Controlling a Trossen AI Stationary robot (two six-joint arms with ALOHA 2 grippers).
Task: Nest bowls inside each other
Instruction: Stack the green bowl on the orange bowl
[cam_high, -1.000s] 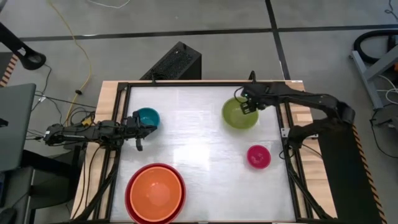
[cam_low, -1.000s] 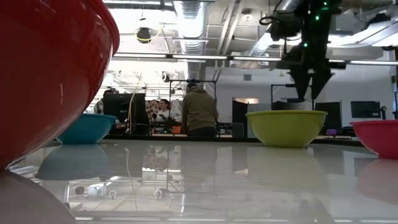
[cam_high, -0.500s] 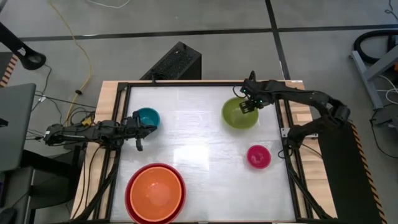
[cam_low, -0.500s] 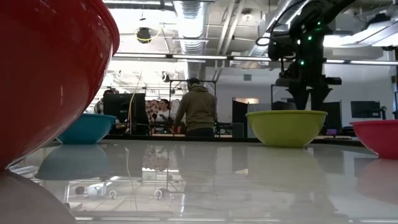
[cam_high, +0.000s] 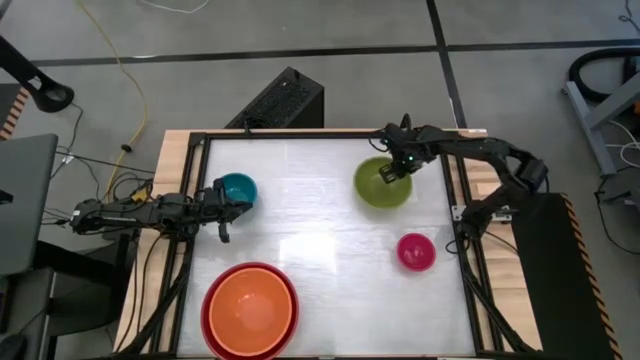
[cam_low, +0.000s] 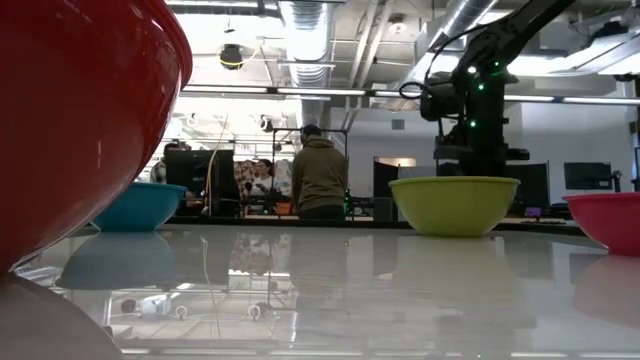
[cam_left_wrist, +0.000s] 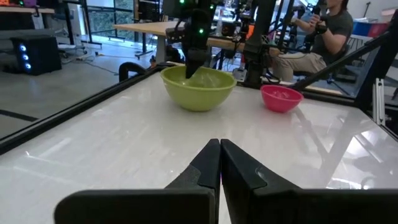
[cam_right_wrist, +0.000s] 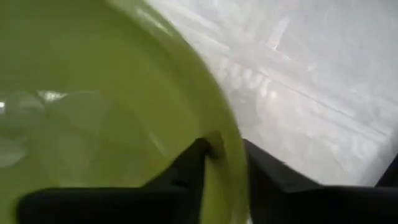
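Note:
The lime green bowl (cam_high: 378, 188) stands on its base at the table's far right. My right gripper (cam_high: 398, 170) points down on it and is shut on its rim. The small teal bowl (cam_high: 238, 187) sits at the far left. Just beside it my left gripper (cam_high: 236, 208) lies level and shut, holding nothing. The orange bowl (cam_high: 250, 308) sits inside the big red bowl (cam_high: 207, 312) at the near left. The magenta-pink bowl (cam_high: 416, 251) stands alone at the right. My right gripper holds the green bowl's rim (cam_right_wrist: 231, 140) on its far right side, with one finger (cam_right_wrist: 193, 158) inside the bowl and the other (cam_right_wrist: 267, 171) outside. The fingers come from above, pointing steeply down. The bowl stands upright with its base on the table.
A black frame (cam_high: 300, 134) runs round the white table top. Open surface lies in the middle, between the green bowl and the red and orange stack. People and desks show in the room beyond the far edge.
My right gripper has come down from above the green bowl and moved a little toward the far left, onto the bowl's far right rim. The green bowl has slid slightly toward the table's left.

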